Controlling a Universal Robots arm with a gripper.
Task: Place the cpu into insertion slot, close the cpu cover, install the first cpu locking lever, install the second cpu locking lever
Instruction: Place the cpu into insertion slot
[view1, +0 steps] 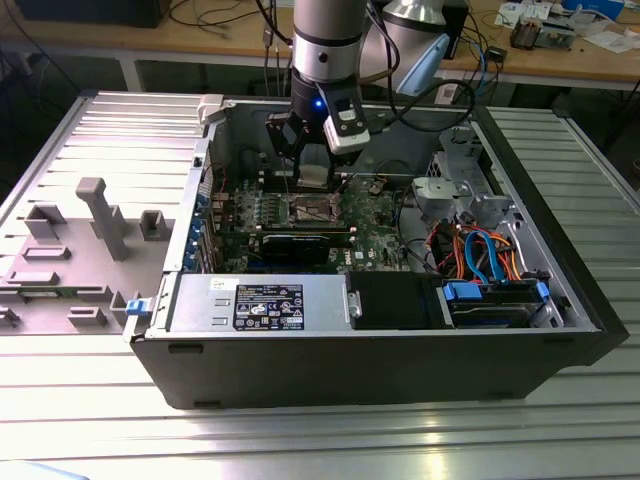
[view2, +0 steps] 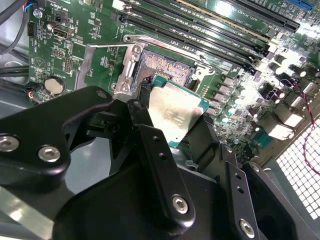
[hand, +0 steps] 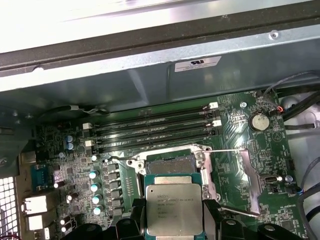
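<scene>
The jaws are closed on two opposite edges of the cpu (hand: 174, 210); the gripper (view2: 173, 131) holds it, metal top up, just above the slot (hand: 170, 165), not yet seated. The slot's contacts lie bare. Beside it, the cover (hand: 252, 182) is folded open over the green board (hand: 235, 135).

The cpu (hand: 174, 209) hides part of the insertion slot (hand: 170, 162).
In both wrist views the cpu, clamped in the pincer (view2: 175, 125), covers one side of the slot's contact field, and the black fingers (view2: 150, 140) cover the cpu's edges. In the exterior view the arm (view1: 325, 40) is cut off at the upper edge; the slot's contacts are too small to tell.
</scene>
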